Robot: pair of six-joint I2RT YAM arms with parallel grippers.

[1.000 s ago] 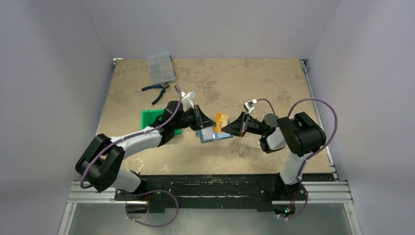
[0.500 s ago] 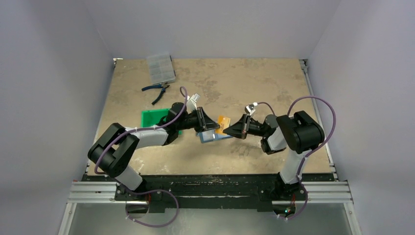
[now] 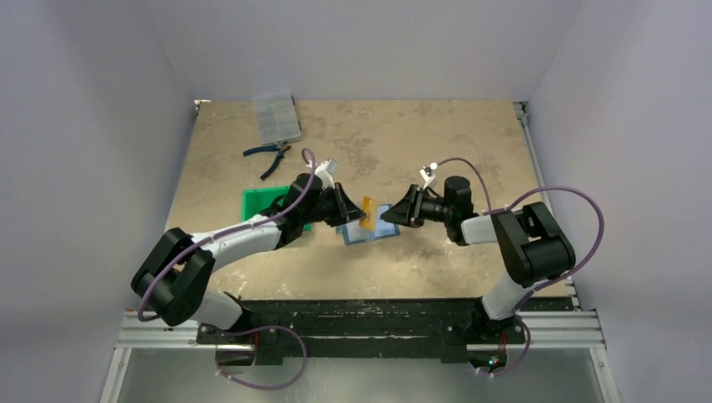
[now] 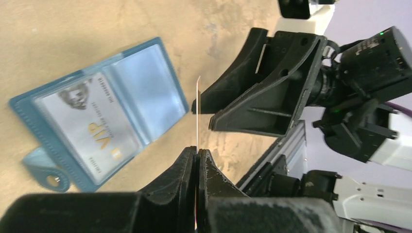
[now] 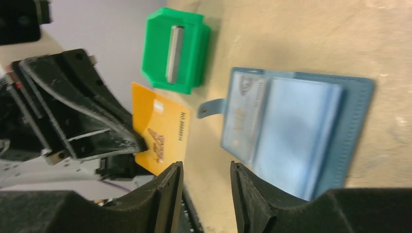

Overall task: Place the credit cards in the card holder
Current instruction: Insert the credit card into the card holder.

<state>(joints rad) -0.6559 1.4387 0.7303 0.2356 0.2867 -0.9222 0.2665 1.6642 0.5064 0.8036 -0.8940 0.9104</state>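
Observation:
An orange credit card [image 3: 367, 207] hangs in the air above the table, and my left gripper [image 3: 351, 207] is shut on its left edge. In the left wrist view the card shows edge-on, rising out of the closed left gripper [image 4: 196, 151]. My right gripper [image 3: 388, 214] faces it from the right, open and empty, just clear of the card [image 5: 165, 126]. The teal-blue card holder [image 3: 369, 231] lies open and flat below both grippers. A pale grey card marked VIP [image 4: 92, 121] sits in its clasp-side pocket; the other pocket [image 5: 301, 126] shows nothing inside.
A green plastic tray [image 3: 256, 203] stands left of the card holder with a pale grey strip [image 5: 174, 53] in its slot. Blue-handled pliers [image 3: 269, 154] and a clear compartment box [image 3: 275, 116] lie at the back left.
The orange card went from the right gripper to the left one. The right jaws opened and let go; the left jaws shut on the card.

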